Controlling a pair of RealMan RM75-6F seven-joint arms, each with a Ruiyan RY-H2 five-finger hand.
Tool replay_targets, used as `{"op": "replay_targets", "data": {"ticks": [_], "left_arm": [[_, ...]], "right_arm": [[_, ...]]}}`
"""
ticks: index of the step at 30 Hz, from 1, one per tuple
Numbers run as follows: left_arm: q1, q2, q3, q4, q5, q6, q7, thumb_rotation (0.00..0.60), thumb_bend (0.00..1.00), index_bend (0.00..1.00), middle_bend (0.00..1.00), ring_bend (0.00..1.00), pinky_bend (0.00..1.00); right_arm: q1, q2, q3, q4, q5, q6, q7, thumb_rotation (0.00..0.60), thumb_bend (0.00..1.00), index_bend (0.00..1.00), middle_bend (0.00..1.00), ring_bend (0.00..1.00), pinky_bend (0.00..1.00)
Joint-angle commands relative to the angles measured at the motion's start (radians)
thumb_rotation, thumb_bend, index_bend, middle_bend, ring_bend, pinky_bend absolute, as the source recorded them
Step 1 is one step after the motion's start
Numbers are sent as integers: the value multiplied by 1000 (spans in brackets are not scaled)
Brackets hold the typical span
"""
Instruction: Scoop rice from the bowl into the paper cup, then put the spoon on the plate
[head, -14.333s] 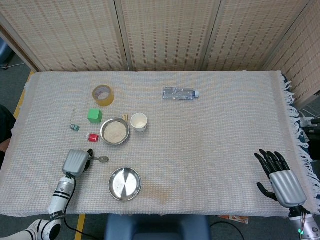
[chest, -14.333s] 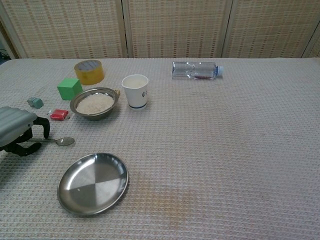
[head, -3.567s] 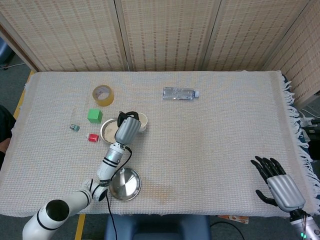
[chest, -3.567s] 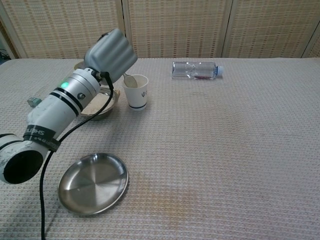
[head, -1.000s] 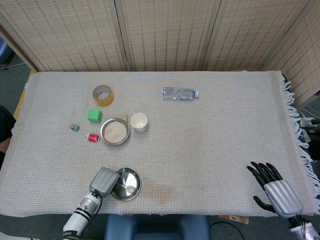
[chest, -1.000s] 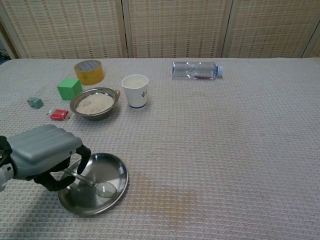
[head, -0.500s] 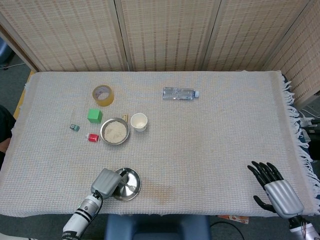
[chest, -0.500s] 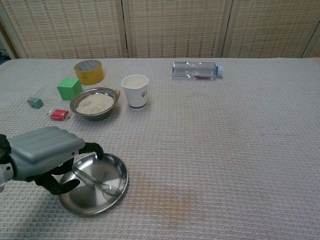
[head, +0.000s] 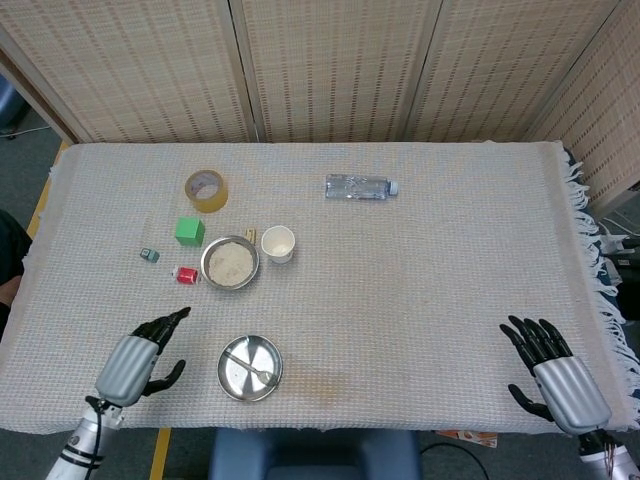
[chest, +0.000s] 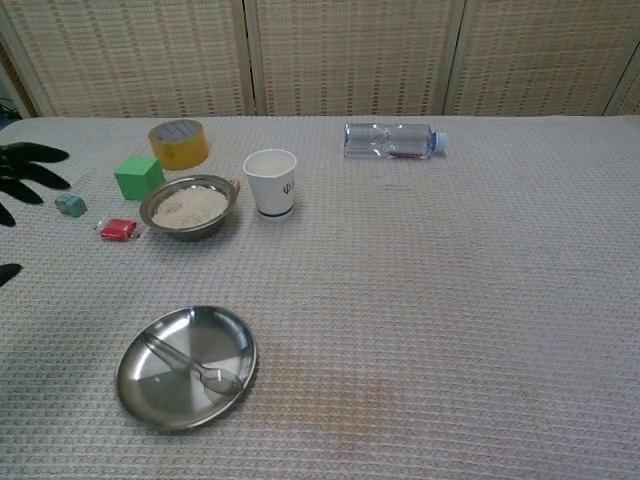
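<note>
Two views. Head view: woven cloth-covered table (head: 420, 280), wicker screens (head: 330, 70) behind. Left hand (head: 140, 358) spread, empty, off to the left of the plate (head: 232, 385); right hand (head: 560, 380) spread, empty, near the table's right corner. Spoon (head: 258, 372) lies in the plate; bowl (head: 230, 263) of rice beside paper cup (head: 277, 243). Chest view: only left fingertips (chest: 25, 165) show at the left edge; spoon (chest: 190, 368) rests free in plate (chest: 140, 395). Half a second ago the left hand was over the plate with the spoon; now withdrawn.
</note>
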Motion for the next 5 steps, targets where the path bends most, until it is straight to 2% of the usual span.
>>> {"op": "replay_targets", "data": {"ticks": [1,3,5], "left_arm": [[138,108,11,126,74,137,-125,600,377,0,0,0,116],[137,119,7,139,95,129,-162,600,375,0,0,0,108],[135,121,9,149,114,107,-145,600,376,0,0,0,101]], "right_arm": [[-7,-1,1,0,-8,17,-8,600,208,0,0,0,0],[-12,0,-2,0,-18,28,-9,600,208,0,0,0,0],[-15,0,-4,1,-23,34,-9,600,206,0,0,0,0]]}}
